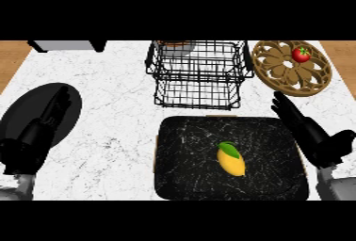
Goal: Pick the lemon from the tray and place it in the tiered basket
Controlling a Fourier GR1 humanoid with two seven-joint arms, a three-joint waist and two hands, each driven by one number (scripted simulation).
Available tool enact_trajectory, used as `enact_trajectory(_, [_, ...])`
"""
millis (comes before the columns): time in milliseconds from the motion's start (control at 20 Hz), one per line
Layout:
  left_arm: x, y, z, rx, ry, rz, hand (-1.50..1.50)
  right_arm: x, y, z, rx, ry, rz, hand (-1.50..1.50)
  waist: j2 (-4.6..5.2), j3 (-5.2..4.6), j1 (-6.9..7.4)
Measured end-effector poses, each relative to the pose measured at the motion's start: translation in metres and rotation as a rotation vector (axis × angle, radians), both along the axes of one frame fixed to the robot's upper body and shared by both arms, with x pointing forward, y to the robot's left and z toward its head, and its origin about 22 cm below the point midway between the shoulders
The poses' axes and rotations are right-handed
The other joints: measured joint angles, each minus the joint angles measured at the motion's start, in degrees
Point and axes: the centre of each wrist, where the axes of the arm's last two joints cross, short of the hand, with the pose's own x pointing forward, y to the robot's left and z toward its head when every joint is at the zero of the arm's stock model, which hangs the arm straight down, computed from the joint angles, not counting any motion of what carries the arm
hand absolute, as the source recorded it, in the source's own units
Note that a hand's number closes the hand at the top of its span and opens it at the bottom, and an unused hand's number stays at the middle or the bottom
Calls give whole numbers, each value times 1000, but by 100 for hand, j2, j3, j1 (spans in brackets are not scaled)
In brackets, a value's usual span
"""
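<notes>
A yellow lemon (pixel 231 161) with a green leaf lies on the black marbled tray (pixel 188 179), at about its middle. Behind the tray stands the black wire tiered basket (pixel 198 70). My right hand (pixel 313 136) is open at the tray's right edge, fingers straight and pointing away, to the right of the lemon and apart from it. My left hand (pixel 42 127) is open at the far left, over a black plate.
A black plate (pixel 69 101) lies at the left under my left hand. A round wooden trivet (pixel 278 68) with a tomato (pixel 301 54) on it sits at the back right. A bowl (pixel 173 46) shows in the basket's top tier.
</notes>
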Motion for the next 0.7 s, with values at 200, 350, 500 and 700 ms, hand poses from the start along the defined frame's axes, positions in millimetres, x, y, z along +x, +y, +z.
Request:
enact_trajectory(200, [-10,-8,-20,-29,51,60,0,15,4,36,5,-184,21,150,98,-55,11])
enact_trajectory(350, [-21,-13,-46,-75,134,138,0,29,-9,73,-70,-338,-52,-150,129,-102,-25])
enact_trajectory(500, [-32,-25,-66,-121,190,177,0,30,-22,68,-13,-319,-319,-150,156,-104,-78])
enact_trajectory(700, [-36,-38,-90,-148,221,203,0,19,-18,61,114,-363,-452,-150,167,-96,-81])
